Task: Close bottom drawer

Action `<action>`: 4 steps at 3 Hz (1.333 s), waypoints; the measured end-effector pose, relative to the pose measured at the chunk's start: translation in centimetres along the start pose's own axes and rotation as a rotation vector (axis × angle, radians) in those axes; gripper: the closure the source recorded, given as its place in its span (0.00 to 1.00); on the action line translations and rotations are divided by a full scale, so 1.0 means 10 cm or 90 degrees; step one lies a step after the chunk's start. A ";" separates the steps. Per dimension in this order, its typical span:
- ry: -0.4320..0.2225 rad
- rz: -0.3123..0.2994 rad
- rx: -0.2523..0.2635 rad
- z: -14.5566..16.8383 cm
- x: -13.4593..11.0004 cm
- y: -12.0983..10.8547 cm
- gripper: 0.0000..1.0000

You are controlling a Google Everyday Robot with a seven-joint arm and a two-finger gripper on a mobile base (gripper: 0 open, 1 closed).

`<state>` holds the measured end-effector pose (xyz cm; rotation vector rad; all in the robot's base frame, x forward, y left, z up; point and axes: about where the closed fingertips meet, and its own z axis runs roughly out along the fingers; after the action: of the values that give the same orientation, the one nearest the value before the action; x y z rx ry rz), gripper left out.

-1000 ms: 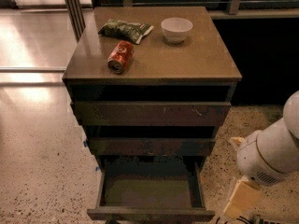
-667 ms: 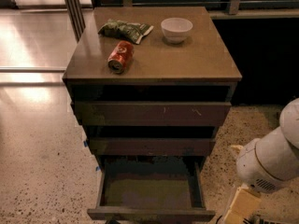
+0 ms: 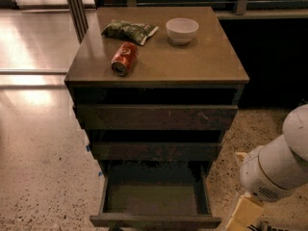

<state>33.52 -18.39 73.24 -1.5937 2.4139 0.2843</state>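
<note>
The bottom drawer (image 3: 155, 198) of the dark brown cabinet (image 3: 156, 64) is pulled out. Its olive-brown inner floor shows and its dark front (image 3: 155, 221) lies near the lower edge of the view. The middle drawer (image 3: 155, 150) and the top drawer (image 3: 156, 117) stand above it and stick out only a little. My arm's white joint (image 3: 274, 172) and tan wrist link (image 3: 245, 211) are at the lower right, beside the drawer's right front corner. My gripper (image 3: 261, 225) is at the bottom edge, mostly cut off, and apart from the drawer.
On the cabinet top lie a red can (image 3: 124, 58) on its side, a green snack bag (image 3: 129, 31) and a white bowl (image 3: 182, 30). Speckled floor (image 3: 43, 177) surrounds the cabinet. A dark wall with a rail is behind.
My arm has sunk a little lower at the bottom right. The bottom drawer stays as far out as before.
</note>
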 end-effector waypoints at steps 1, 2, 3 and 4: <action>-0.032 0.032 -0.047 0.79 -0.09 0.29 0.00; -0.061 0.045 -0.065 1.42 -0.18 0.40 0.00; -0.117 0.080 -0.087 2.11 -0.20 0.31 0.00; -0.117 0.080 -0.087 2.10 -0.20 0.31 0.00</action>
<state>33.29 -9.38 53.90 -1.4018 2.3992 0.6021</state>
